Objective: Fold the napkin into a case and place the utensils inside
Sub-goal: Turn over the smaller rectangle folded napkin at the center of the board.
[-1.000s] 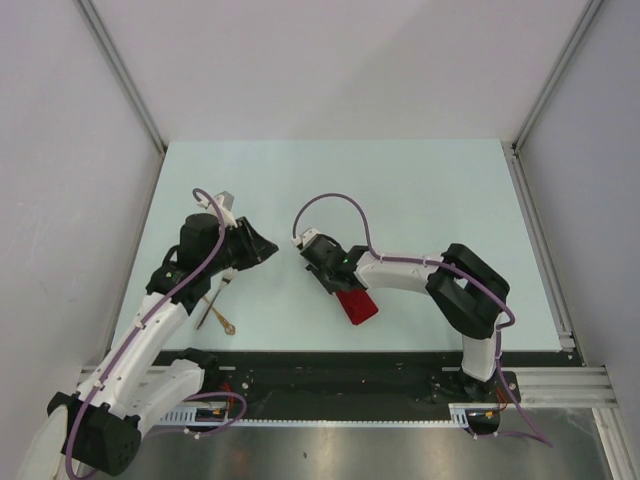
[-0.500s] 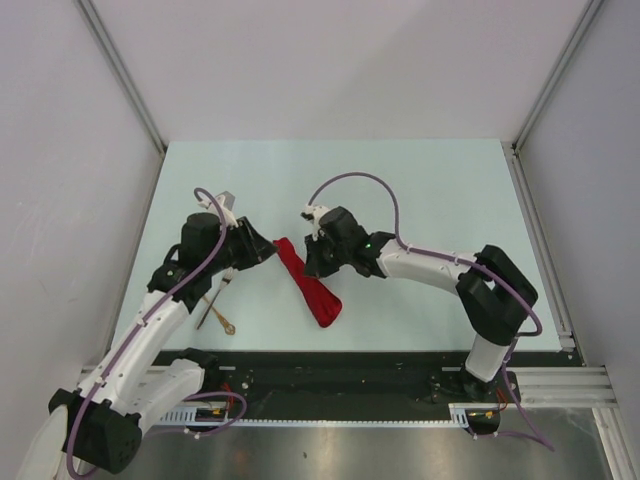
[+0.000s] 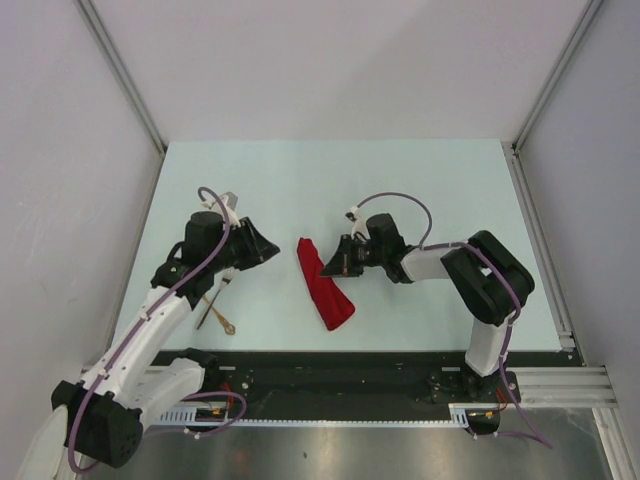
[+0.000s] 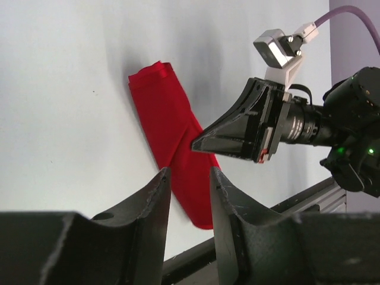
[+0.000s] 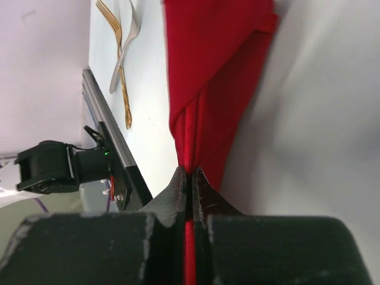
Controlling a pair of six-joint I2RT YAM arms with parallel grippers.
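The top camera looks steeply down from high above the 6 o'clock edge, wide enough to take in the whole table [image 3: 420, 180]. The left wrist camera faces 3 o'clock and the right wrist camera 9 o'clock, both low and close. All three show the napkin [image 3: 322, 283].

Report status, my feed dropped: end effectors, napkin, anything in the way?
Right end effector shut on napkin edge. Left end effector open, empty, beside napkin. Napkin folded narrow on table. Utensils lie left of it, apart; no obstruction seen.

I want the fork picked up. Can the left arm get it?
Probably yes: the left pincer is open and empty, and the gold fork lies close beside that arm, though the silver fork's handle lies across it.
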